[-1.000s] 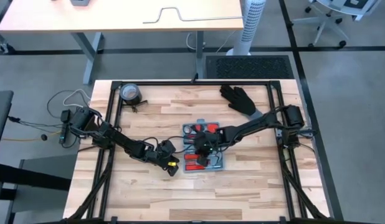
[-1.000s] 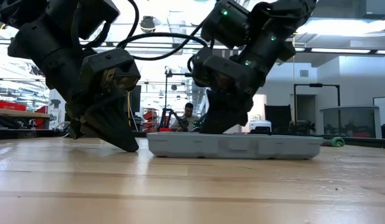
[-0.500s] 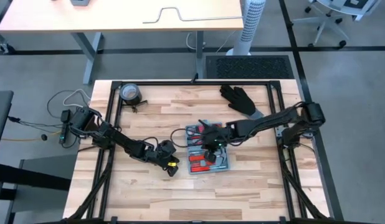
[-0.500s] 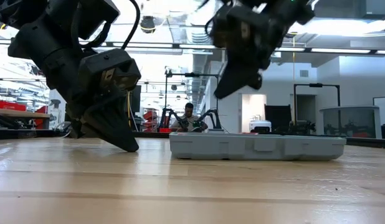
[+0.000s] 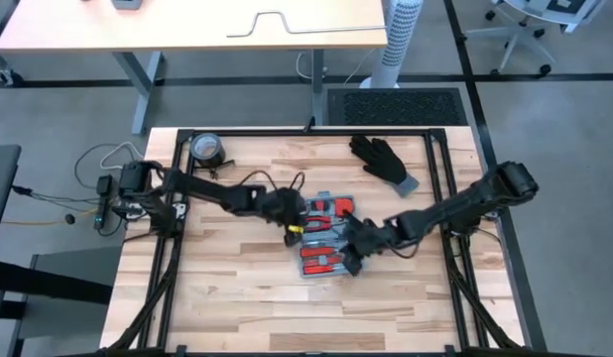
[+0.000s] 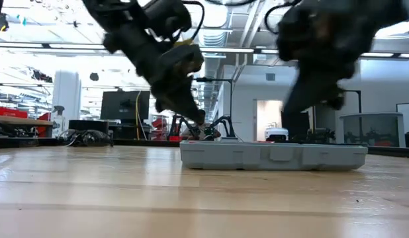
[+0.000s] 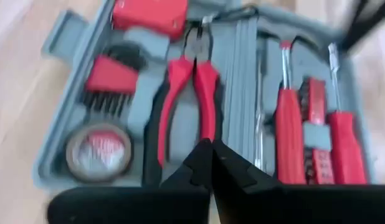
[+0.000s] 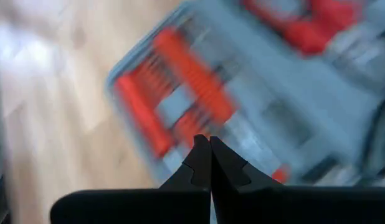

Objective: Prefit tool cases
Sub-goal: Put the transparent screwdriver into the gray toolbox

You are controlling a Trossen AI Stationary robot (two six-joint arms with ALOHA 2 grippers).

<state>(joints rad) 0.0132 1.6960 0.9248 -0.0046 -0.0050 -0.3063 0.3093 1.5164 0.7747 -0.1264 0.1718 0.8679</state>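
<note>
Partly hidden tool case (image 5: 326,248) under left gripper (image 5: 292,230), fingers (image 7: 202,163) closed

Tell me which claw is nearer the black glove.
Right, narrowly. The right claw is at the tool case's near right corner, below the black glove; the left claw is at the case's left edge, farther off.

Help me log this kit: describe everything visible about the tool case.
The tool case lies flat and open near the table's middle, a light grey-blue plastic tray with rounded corners. Its moulded slots hold red-handled pliers, screwdrivers, a tape roll and a red block. The left gripper and right gripper, both shut, hover at opposite ends; contact can't be told.
</note>
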